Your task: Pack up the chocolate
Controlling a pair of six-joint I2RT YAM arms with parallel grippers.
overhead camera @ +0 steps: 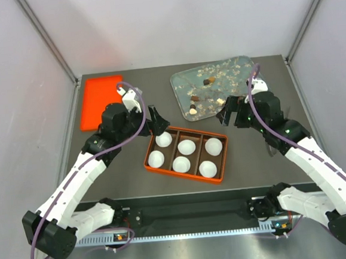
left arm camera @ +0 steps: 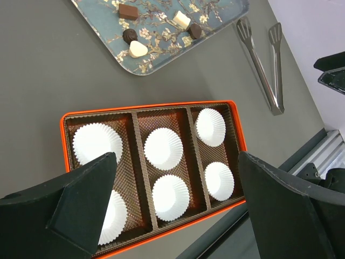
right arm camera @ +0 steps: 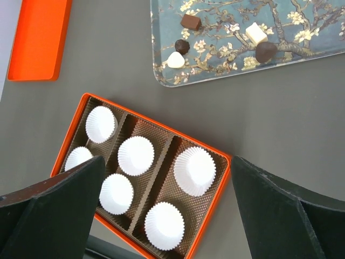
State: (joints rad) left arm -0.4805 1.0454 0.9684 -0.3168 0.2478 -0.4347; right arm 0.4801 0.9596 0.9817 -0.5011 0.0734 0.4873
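Observation:
Several small chocolates, dark brown [overhead camera: 206,80], mid-brown and pale [overhead camera: 193,110], lie loose on the blossom-printed tray [overhead camera: 240,67] at the back right. The orange box [overhead camera: 182,174] in the middle holds several white paper cups, all without chocolate. My left gripper [overhead camera: 156,120] is open and empty above the box's left end. My right gripper [overhead camera: 224,111] is open and empty above its right end. The left wrist view shows the left gripper [left arm camera: 177,156] over the cups [left arm camera: 163,148] and a brown square piece [left arm camera: 128,11]. The right wrist view shows the right gripper [right arm camera: 167,159], the box [right arm camera: 184,136] and a dark piece [right arm camera: 266,52].
An orange lid [overhead camera: 100,101] lies flat at the back left, also in the right wrist view [right arm camera: 40,38]. Metal tongs [left arm camera: 264,62] lie on the table to the right of the box. Grey walls enclose the table on three sides.

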